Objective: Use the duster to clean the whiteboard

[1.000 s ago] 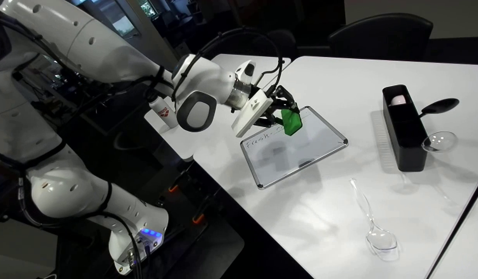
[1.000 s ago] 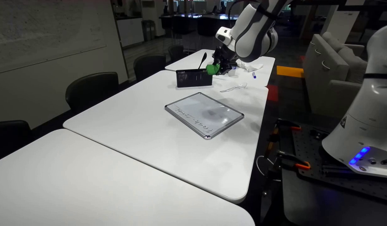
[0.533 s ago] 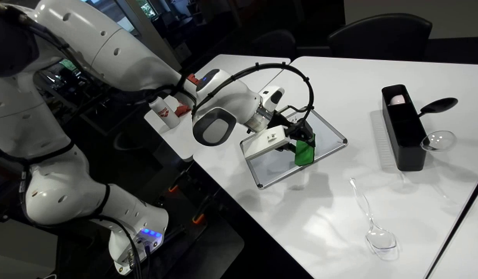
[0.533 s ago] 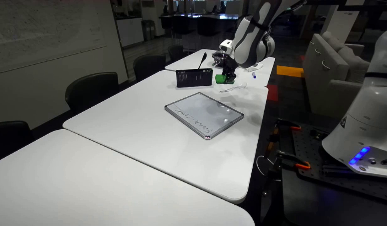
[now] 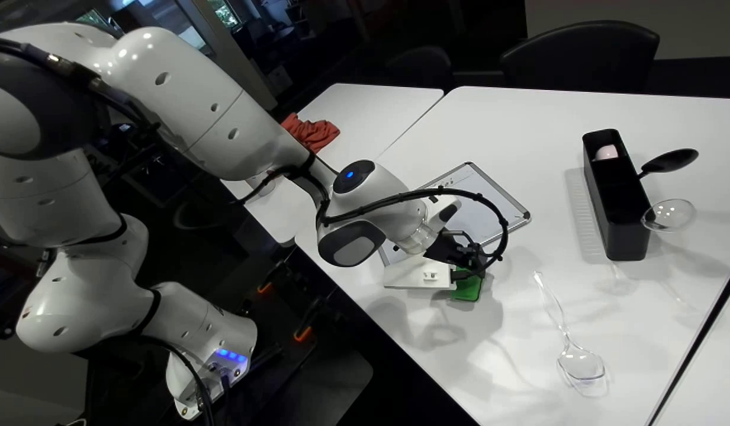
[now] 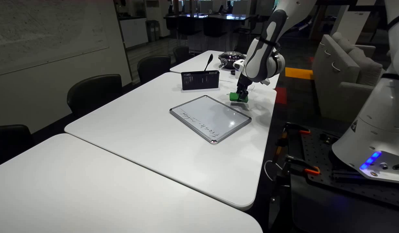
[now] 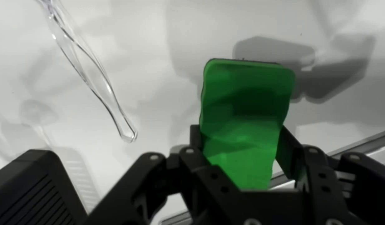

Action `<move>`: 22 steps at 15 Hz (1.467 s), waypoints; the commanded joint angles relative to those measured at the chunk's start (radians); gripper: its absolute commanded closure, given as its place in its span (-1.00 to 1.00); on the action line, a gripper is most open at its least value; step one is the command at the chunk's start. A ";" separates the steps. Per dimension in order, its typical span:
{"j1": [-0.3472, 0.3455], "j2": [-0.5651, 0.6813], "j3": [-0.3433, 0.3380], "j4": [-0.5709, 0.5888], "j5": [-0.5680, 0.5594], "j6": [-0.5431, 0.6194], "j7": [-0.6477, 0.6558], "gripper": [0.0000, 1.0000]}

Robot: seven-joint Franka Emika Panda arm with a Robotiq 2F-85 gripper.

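The green duster point(image 5: 468, 288) is held in my gripper point(image 7: 240, 137), its fingers shut on the duster's two sides. The duster fills the middle of the wrist view point(image 7: 245, 125). In an exterior view the duster point(image 6: 235, 97) hangs a little above the tabletop, just off the whiteboard's long edge, with a shadow under it. The whiteboard point(image 6: 209, 113) lies flat on the table, with dark handwriting along its opposite long edge. In an exterior view the arm covers part of the whiteboard point(image 5: 489, 204). Only its frame and a strip show in the wrist view point(image 7: 364, 147).
A tall black box point(image 5: 616, 201) holding a black spoon and a clear ladle stands beyond the board. A clear spoon point(image 5: 569, 340) lies on the table near the gripper. A red cloth point(image 5: 311, 133) lies on the adjoining table. Black chairs point(image 6: 95, 97) line the table side.
My gripper has moved lower with the duster still held, from high above to beside the whiteboard's long edge. The whiteboard has not moved. The red cloth has come into view.
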 commanded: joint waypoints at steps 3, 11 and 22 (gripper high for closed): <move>-0.078 0.037 0.006 0.047 -0.121 -0.019 0.170 0.34; -0.138 -0.011 0.079 0.028 -0.251 -0.058 0.225 -1.00; -0.423 -0.408 0.449 -0.246 -0.340 -0.075 0.192 -1.00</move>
